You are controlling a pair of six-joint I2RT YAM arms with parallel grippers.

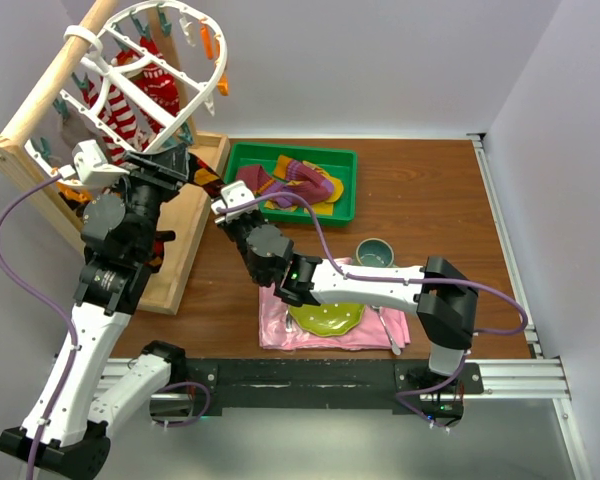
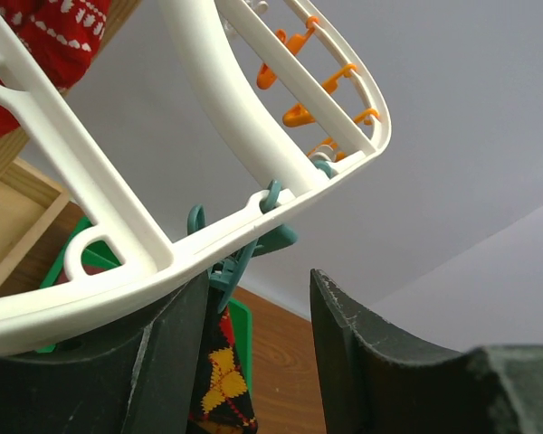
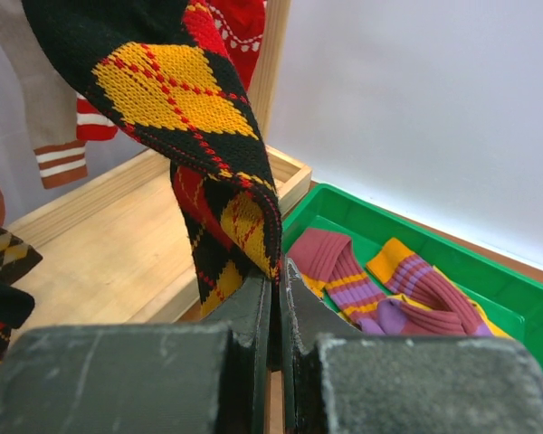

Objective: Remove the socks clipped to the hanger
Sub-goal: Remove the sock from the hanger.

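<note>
The white oval hanger (image 1: 180, 60) hangs from a wooden pole at the top left, with red-and-white socks (image 1: 130, 100) clipped inside it. A black, yellow and red argyle sock (image 3: 172, 81) hangs from a teal clip (image 2: 244, 244) on the hanger rim (image 2: 163, 262). My left gripper (image 2: 258, 344) is open just under that rim. The clip and the sock's top (image 2: 219, 371) lie against its left finger (image 2: 163, 362). My right gripper (image 3: 276, 276) is shut on the argyle sock's lower edge; in the top view it (image 1: 214, 188) sits just below the left gripper (image 1: 175, 152).
A green tray (image 1: 352, 190) behind the right arm holds maroon, purple and yellow socks (image 3: 344, 271). The wooden rack's base (image 1: 185, 240) lies left of it. On a pink napkin (image 1: 280, 325) near the front sits a green plate (image 1: 325, 318), with a teal cup (image 1: 374, 252) beside it.
</note>
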